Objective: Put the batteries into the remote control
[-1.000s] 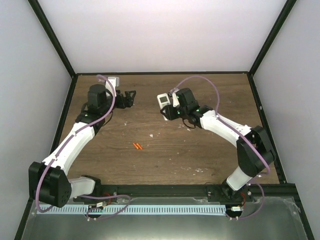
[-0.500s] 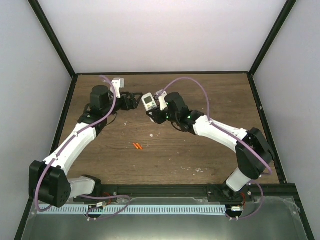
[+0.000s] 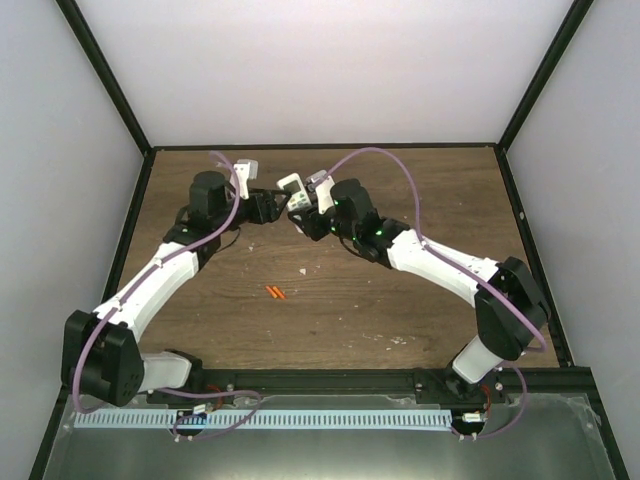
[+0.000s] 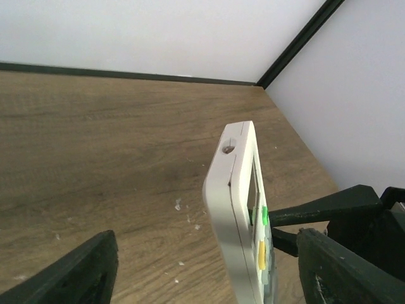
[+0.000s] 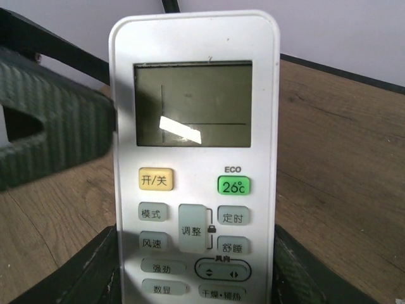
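White remote control (image 5: 193,158) | clamped in right tool (image 3: 303,216) | left tool (image 4: 212,269) spread apart either side

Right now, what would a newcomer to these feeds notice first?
The white remote control stands out, clamped in the right gripper above the far middle of the table, its display and buttons filling the right wrist view. The left gripper faces its edge, jaws open. The two orange batteries lie together on the wood nearer the bases.
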Action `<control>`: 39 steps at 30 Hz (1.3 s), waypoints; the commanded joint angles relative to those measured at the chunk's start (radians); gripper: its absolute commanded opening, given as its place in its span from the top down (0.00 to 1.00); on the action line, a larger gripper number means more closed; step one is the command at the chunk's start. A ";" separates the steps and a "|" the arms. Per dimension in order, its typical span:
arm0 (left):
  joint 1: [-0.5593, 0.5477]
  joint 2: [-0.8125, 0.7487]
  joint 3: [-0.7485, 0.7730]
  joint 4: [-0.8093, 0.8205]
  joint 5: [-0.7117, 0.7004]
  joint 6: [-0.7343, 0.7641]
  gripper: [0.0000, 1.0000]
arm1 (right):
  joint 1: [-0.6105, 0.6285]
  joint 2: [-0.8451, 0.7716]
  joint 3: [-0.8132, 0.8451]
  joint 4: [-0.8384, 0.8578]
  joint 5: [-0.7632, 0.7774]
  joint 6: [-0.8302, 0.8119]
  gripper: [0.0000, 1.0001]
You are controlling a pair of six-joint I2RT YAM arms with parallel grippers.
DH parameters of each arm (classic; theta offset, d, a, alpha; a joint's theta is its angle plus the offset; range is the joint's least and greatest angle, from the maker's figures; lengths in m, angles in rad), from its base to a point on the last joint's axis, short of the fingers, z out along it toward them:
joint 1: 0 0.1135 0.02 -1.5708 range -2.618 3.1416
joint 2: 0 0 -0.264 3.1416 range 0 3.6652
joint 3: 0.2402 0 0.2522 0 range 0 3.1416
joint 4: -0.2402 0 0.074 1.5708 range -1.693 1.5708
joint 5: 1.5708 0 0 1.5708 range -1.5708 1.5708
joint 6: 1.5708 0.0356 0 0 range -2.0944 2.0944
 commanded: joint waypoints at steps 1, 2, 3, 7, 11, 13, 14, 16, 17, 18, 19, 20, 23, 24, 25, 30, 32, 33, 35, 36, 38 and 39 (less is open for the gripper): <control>-0.017 0.019 0.021 0.025 0.026 0.007 0.26 | 0.018 -0.027 0.054 0.042 -0.015 -0.023 0.69; -0.018 0.023 0.021 0.027 0.028 0.008 0.31 | 0.020 -0.025 0.057 0.043 -0.018 -0.025 0.69; -0.018 0.027 0.021 0.029 0.033 0.006 0.36 | 0.021 -0.023 0.061 0.041 -0.021 -0.027 0.70; -0.020 0.037 0.021 0.043 0.051 -0.001 0.53 | 0.031 -0.012 0.072 0.034 -0.032 -0.035 0.70; -0.020 0.037 0.021 0.048 0.058 0.002 0.68 | 0.036 -0.007 0.074 0.033 -0.024 -0.037 0.70; -0.020 0.035 0.020 0.048 0.062 0.007 0.76 | 0.036 -0.007 0.070 0.032 -0.015 -0.039 0.70; -0.020 0.033 0.019 0.048 0.066 0.011 0.79 | 0.036 -0.006 0.068 0.032 -0.008 -0.041 0.69; -0.020 0.030 0.016 0.049 0.069 0.015 0.85 | 0.036 -0.005 0.062 0.033 0.002 -0.040 0.67; -0.020 0.028 0.014 0.050 0.071 0.017 0.87 | 0.036 -0.006 0.057 0.035 0.009 -0.038 0.64; -0.020 0.027 0.012 0.051 0.071 0.019 0.89 | 0.036 -0.008 0.051 0.037 0.015 -0.037 0.60; -0.020 0.026 0.009 0.052 0.073 0.022 0.92 | 0.036 -0.013 0.044 0.042 0.018 -0.036 0.56; -0.020 0.024 0.008 0.052 0.076 0.025 0.95 | 0.036 -0.019 0.035 0.050 0.021 -0.035 0.53; -0.020 0.016 0.000 0.058 0.090 0.050 1.00 | 0.036 -0.053 0.006 0.074 0.041 -0.040 0.31; -0.020 0.010 -0.003 0.061 0.098 0.062 1.00 | 0.036 -0.061 0.002 0.071 0.052 -0.043 0.24; -0.021 0.004 -0.006 0.064 0.103 0.075 1.00 | 0.036 -0.072 -0.005 0.069 0.058 -0.050 0.16; -0.008 -0.046 -0.021 0.074 0.172 0.157 1.00 | 0.010 -0.163 -0.094 0.077 0.000 -0.102 0.00; 0.007 -0.060 -0.028 0.084 0.247 0.174 1.00 | -0.025 -0.200 -0.127 0.072 -0.079 -0.099 0.00; 0.020 -0.066 -0.032 0.096 0.301 0.175 1.00 | -0.048 -0.217 -0.144 0.071 -0.140 -0.094 0.00; 0.048 -0.074 -0.045 0.131 0.399 0.152 1.00 | -0.098 -0.247 -0.173 0.073 -0.255 -0.083 0.00; 0.061 -0.079 -0.052 0.152 0.445 0.137 1.00 | -0.117 -0.260 -0.185 0.074 -0.311 -0.081 0.00; 0.079 -0.089 -0.065 0.186 0.523 0.115 1.00 | -0.148 -0.276 -0.197 0.074 -0.405 -0.082 0.00; 0.084 -0.095 -0.069 0.195 0.552 0.115 1.00 | -0.155 -0.281 -0.199 0.073 -0.449 -0.084 0.00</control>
